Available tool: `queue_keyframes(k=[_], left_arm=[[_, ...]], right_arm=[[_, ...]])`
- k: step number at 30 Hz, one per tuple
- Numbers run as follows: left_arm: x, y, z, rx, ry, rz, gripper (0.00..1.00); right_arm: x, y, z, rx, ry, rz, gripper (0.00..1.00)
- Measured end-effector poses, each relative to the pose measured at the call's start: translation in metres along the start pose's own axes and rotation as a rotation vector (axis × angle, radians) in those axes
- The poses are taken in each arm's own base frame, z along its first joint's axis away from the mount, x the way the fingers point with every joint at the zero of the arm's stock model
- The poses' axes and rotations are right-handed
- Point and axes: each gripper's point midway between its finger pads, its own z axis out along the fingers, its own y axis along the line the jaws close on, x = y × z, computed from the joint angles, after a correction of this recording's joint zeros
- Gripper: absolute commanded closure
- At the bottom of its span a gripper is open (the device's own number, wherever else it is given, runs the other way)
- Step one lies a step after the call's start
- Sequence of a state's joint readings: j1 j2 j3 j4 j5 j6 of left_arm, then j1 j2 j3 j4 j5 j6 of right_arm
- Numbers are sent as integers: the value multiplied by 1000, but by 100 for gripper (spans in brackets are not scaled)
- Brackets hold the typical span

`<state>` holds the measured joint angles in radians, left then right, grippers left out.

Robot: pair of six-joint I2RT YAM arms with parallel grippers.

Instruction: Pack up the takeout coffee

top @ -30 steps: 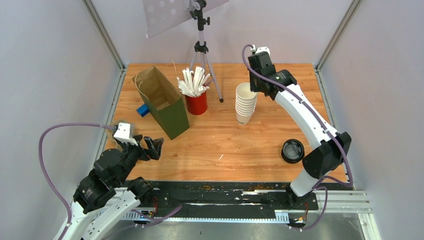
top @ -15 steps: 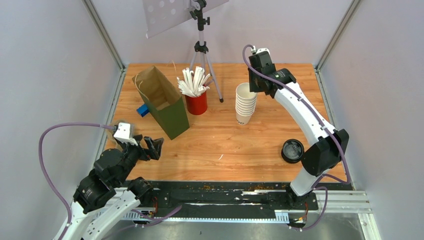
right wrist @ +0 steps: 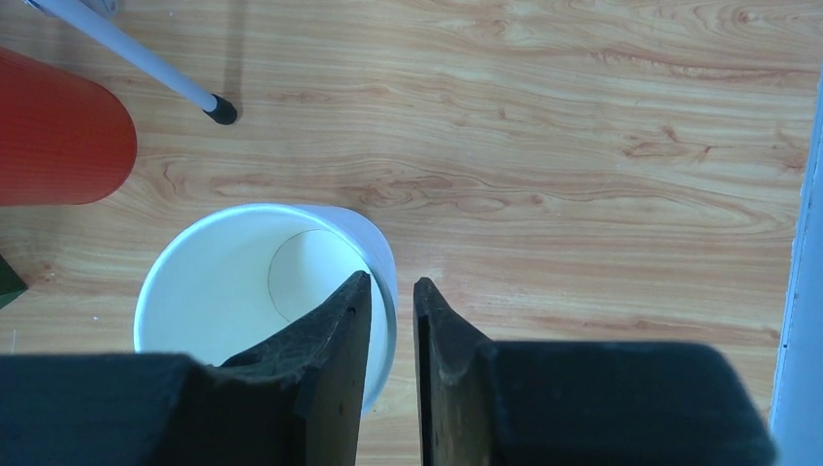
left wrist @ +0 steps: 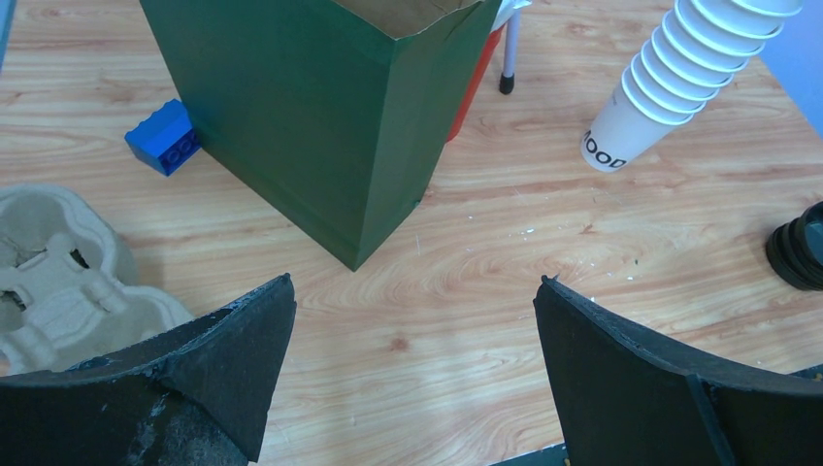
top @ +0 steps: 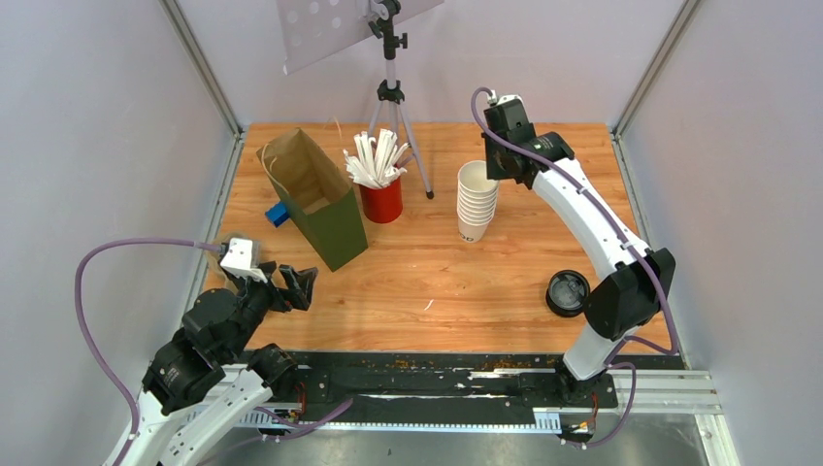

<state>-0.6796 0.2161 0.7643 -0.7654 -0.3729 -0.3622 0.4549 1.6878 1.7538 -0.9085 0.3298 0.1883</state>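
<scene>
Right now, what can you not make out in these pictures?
- Bag bottom: top view, its own walls hide it.
- Cardboard tray: left wrist view, cut off by the left edge.
- Lid: left wrist view, cut off by the right edge.
- Right gripper at the top cup: right wrist view, touching or not is unclear.

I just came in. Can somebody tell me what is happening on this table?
The right tool straddles the rim of the top cup on the stack of white cups, one finger inside, one outside; a firm grip is not clear. The black lid lies flat on the table near that arm's base. The left tool hangs open at the near left, holding nothing. The green paper bag stands open.
</scene>
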Motion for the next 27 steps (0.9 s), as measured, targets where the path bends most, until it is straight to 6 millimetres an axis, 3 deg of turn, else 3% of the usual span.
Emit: queue_keyframes(k=[8,11,16,21,27], left_arm=[[0,1,0,-4,-1,0,0],[0,1,0,-4,-1,0,0],[0,1,0,-3,-1,0,0],[0,1,0,-3,-1,0,0],[0,1,0,-3,-1,0,0]], right_arm=[[5,3,8,-6,22,-14,96],[5,4,8,-13,23,-15,96],[4,5,7,-21,23,-17,88],[4,3,5,-18,27,-23,98],[3,3,4,-22,26,-27,100]])
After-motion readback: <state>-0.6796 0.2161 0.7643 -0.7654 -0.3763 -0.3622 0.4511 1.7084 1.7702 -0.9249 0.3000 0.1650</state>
